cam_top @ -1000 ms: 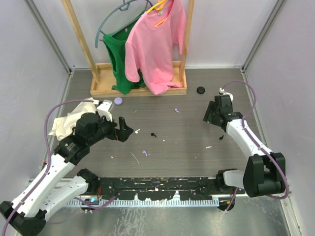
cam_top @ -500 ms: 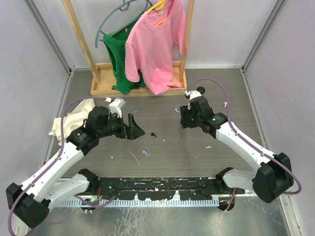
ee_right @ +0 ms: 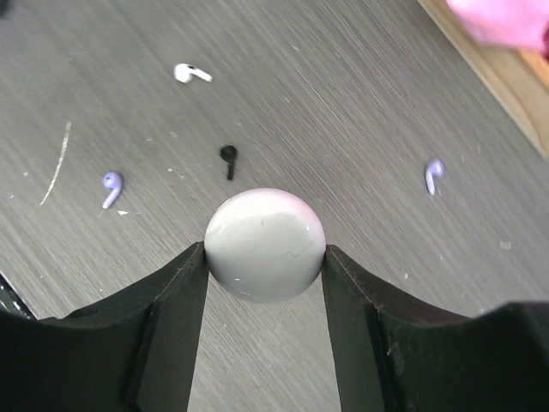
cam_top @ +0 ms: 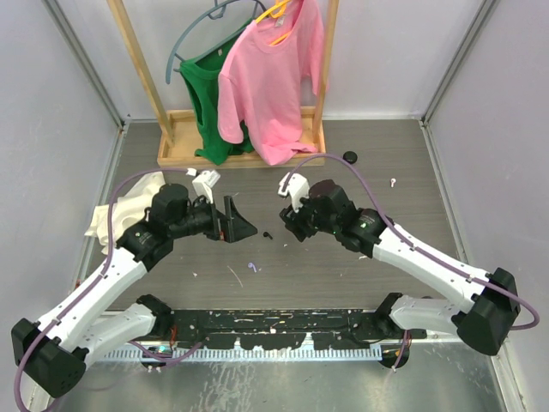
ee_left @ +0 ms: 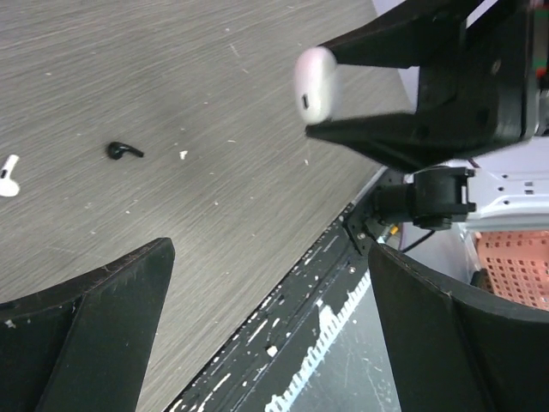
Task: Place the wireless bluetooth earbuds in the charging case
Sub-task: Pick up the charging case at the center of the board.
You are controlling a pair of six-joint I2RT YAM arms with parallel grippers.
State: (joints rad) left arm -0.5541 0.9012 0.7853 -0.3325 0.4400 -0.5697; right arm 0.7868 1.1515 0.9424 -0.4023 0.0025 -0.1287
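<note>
My right gripper [ee_right: 264, 257] is shut on a rounded white charging case [ee_right: 266, 245] and holds it above the table; the case looks closed. Below it lie a black earbud [ee_right: 229, 159], a white earbud [ee_right: 190, 73] and two lilac earbuds [ee_right: 110, 187] [ee_right: 433, 174]. In the top view my right gripper [cam_top: 287, 229] sits mid-table, just right of the black earbud [cam_top: 268, 234]. My left gripper [cam_top: 240, 226] is open and empty, facing the right one. In the left wrist view the case [ee_left: 316, 83] shows between the right fingers.
A wooden rack [cam_top: 176, 137] with a green and a pink shirt stands at the back. A cream cloth [cam_top: 120, 210] lies at the left. A black round lid [cam_top: 350, 157] and another white earbud [cam_top: 393, 182] lie at the back right. A lilac earbud [cam_top: 252, 267] lies near the front.
My right arm has swung left from the right side to mid-table, carrying the case. My left gripper moved right and turned toward it, and is still moving.
</note>
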